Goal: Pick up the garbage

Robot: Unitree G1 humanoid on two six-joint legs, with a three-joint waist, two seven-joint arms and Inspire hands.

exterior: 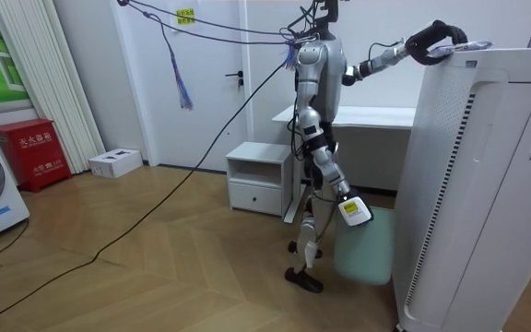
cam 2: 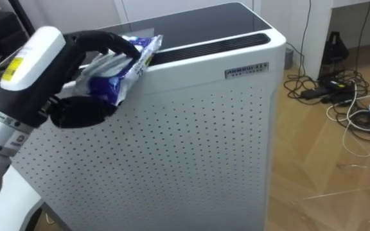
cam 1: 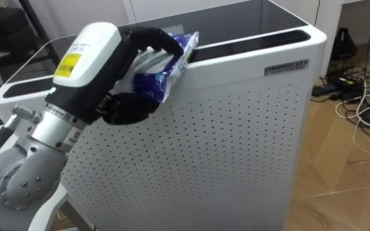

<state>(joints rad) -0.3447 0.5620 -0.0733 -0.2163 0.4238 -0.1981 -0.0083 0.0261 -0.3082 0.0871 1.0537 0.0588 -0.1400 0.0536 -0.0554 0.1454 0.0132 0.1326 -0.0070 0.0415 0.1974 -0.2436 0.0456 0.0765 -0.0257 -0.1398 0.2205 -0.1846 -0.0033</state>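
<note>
A crumpled blue-and-white plastic wrapper (cam 1: 164, 67) lies against the front top edge of a tall white perforated air purifier (cam 1: 230, 135). My left hand (cam 1: 117, 106) comes in from the left and is closing on the wrapper, dark fingers curled over its top and the thumb under it. In the room view I stand upright beside the purifier (exterior: 487, 166) with the left arm raised to its top, where the hand (exterior: 427, 44) is closing on the wrapper (exterior: 464, 44). My right hand (exterior: 353, 212) hangs low by my side.
A pale green bin (exterior: 362, 254) hangs from my right hand between me and the purifier. Tangled cables and a power strip (cam 1: 358, 96) lie on the wood floor to the right. A white desk (exterior: 376, 115) and a small drawer cabinet (exterior: 256, 180) stand behind me.
</note>
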